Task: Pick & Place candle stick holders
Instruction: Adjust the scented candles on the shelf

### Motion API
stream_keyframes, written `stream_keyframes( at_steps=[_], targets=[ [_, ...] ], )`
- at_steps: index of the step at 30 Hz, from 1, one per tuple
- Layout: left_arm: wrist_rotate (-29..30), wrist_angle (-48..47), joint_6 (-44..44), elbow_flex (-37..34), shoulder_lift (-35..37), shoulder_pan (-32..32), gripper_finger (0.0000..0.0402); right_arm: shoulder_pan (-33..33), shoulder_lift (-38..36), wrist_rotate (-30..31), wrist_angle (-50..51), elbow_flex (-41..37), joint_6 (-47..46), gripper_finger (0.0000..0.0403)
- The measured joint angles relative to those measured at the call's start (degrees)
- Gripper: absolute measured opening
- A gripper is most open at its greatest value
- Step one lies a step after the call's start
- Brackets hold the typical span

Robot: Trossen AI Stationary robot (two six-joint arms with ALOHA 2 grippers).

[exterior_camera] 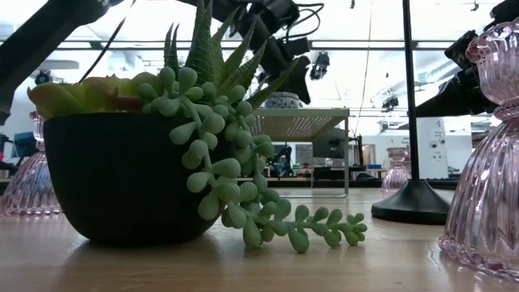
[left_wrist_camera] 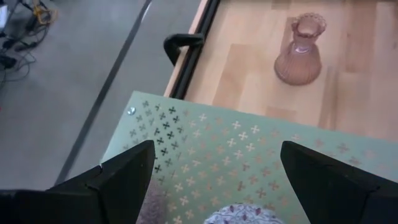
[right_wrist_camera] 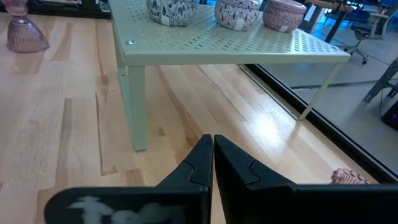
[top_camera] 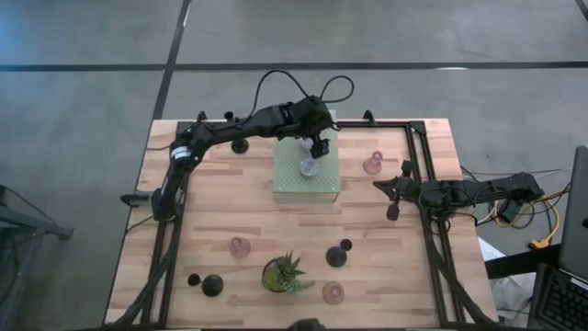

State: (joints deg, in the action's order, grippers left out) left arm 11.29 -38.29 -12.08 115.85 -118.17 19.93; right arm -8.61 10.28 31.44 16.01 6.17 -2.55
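Note:
Three squat lilac-grey holders (right_wrist_camera: 171,11) (right_wrist_camera: 236,12) (right_wrist_camera: 283,14) stand on top of the pale green perforated box (top_camera: 289,179). My left gripper (top_camera: 319,147) hovers open over the box; its fingers (left_wrist_camera: 124,177) stand on either side of one holder's top (left_wrist_camera: 239,216), just above it. Pink glass holders stand upright on the table at the far right (top_camera: 372,164), near left (top_camera: 240,245) and near edge (top_camera: 333,292). Black holders stand left of the box (top_camera: 240,145) and nearer (top_camera: 338,256) (top_camera: 212,286). My right gripper (top_camera: 393,207) is shut and empty, right of the box.
A spiky green potted plant (top_camera: 285,274) stands near the front edge between the pink and black holders. A black frame rail (top_camera: 424,184) runs along the table's right side, and another along the left. Bare wood lies between the box and the plant.

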Motion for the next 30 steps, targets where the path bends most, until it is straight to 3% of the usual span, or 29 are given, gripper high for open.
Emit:
stream_keyframes(
  at_steps=[30],
  targets=[
    [0.2,-4.84,-0.14,-0.38,0.0,0.59,0.0351,-0.01,0.0,0.0,0.0,0.0,0.0,0.0008]
  ],
)
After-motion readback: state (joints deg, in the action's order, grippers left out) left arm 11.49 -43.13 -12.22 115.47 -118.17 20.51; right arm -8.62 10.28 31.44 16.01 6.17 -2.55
